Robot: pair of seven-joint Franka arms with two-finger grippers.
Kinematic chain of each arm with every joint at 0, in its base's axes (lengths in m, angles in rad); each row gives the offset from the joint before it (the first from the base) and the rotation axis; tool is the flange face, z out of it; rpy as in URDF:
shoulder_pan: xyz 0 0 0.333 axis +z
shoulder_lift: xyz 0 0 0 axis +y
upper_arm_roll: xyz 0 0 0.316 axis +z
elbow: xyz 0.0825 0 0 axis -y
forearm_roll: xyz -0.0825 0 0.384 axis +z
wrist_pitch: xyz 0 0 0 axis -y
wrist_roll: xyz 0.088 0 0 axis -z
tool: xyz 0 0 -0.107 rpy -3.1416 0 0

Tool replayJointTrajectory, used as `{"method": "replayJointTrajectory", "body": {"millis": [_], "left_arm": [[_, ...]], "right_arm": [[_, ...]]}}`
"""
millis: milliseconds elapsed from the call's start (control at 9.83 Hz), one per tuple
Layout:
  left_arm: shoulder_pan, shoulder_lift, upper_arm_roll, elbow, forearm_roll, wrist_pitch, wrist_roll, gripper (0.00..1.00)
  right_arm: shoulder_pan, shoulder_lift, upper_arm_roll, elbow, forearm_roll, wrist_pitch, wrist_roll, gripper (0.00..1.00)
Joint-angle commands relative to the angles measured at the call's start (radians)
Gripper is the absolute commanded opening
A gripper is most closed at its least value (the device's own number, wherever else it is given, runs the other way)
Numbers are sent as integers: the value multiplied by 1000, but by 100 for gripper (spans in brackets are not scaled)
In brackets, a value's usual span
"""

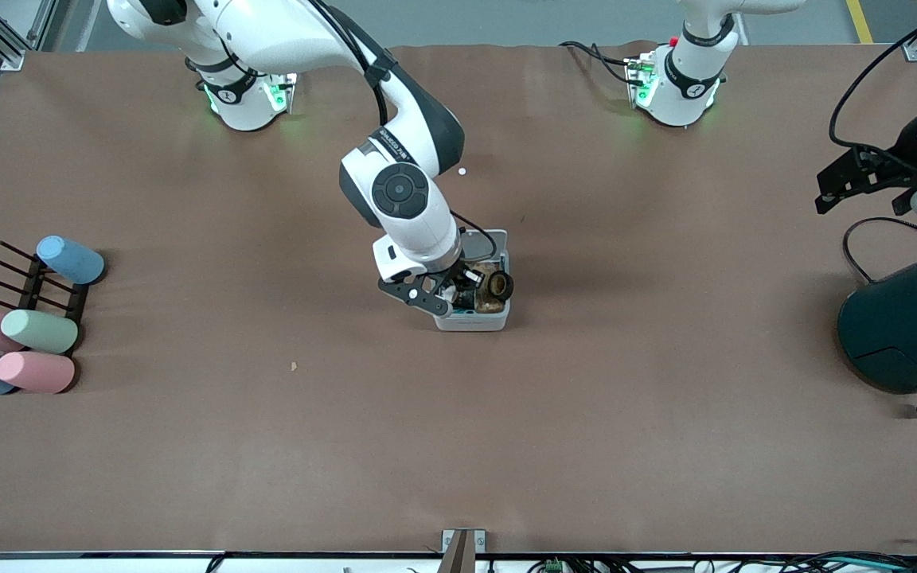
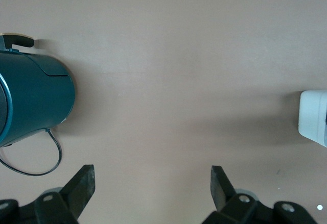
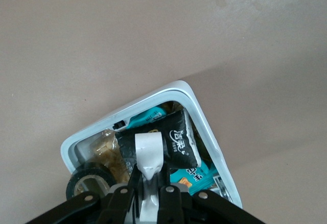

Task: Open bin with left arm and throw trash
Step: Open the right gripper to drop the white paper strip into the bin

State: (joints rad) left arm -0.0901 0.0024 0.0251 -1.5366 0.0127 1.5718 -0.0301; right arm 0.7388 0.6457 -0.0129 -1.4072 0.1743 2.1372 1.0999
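The small white bin (image 1: 474, 322) stands open mid-table, its lid (image 1: 487, 243) tipped up on the side toward the robots' bases. Inside lie a black tape roll (image 1: 501, 285), a black printed wrapper (image 3: 171, 140) and other wrappers. My right gripper (image 1: 458, 288) is over the open bin, shut on a curled white strip (image 3: 149, 152); the right wrist view shows the bin's rim (image 3: 204, 117) and the roll (image 3: 89, 183) beneath the gripper (image 3: 150, 175). My left gripper (image 1: 856, 187) waits open and empty in the air at the left arm's end of the table; its view (image 2: 152, 175) shows bare table and the bin's edge (image 2: 312, 117).
A big dark teal cylinder (image 1: 904, 326) with a cable lies at the left arm's end, also in the left wrist view (image 2: 30, 99). Pastel cups on a dark rack (image 1: 29, 326) sit at the right arm's end. A tiny white dot (image 1: 462, 171) lies nearer the bases.
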Motion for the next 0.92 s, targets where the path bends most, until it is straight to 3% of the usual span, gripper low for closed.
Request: {"method": "replayJointTrajectory", "body": {"millis": [0, 102, 203, 508, 814], "left_arm": [[16, 27, 3, 39, 7, -27, 2, 100], [16, 27, 3, 39, 7, -27, 1, 100], [13, 27, 1, 39, 9, -27, -1, 100], [15, 27, -1, 39, 10, -27, -1, 100], [67, 34, 3, 39, 12, -27, 25, 100]], "right_arm": [[28, 9, -9, 8, -12, -8, 5, 4], [28, 12, -9, 8, -12, -10, 6, 35], [30, 14, -9, 7, -13, -11, 9, 57], [31, 11, -9, 8, -13, -22, 9, 70], [30, 11, -9, 8, -15, -31, 8, 72]]}}
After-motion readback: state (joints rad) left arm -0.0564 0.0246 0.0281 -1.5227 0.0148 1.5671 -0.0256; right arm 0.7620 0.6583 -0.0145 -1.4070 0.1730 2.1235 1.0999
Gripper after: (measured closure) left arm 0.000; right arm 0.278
